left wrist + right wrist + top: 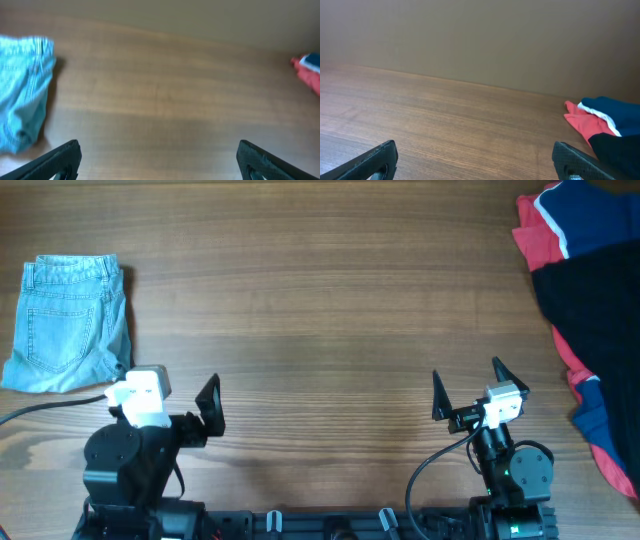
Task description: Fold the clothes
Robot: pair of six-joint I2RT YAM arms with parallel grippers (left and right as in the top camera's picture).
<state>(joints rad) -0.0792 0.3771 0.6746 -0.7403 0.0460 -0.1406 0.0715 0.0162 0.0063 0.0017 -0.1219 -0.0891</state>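
The pale light-blue denim jeans [68,323] lie folded into a compact rectangle at the far left of the table, back pocket and waistband up. They also show at the left edge of the left wrist view [22,92], blurred. My left gripper [210,408] is open and empty near the front edge, to the right of and below the jeans [159,159]. My right gripper [470,390] is open and empty at the front right [475,157], well apart from the jeans.
A heap of red, navy and black garments [590,300] fills the right edge of the table, and shows in the right wrist view [600,122] and the left wrist view [307,67]. The wooden tabletop [330,300] stretches between jeans and heap.
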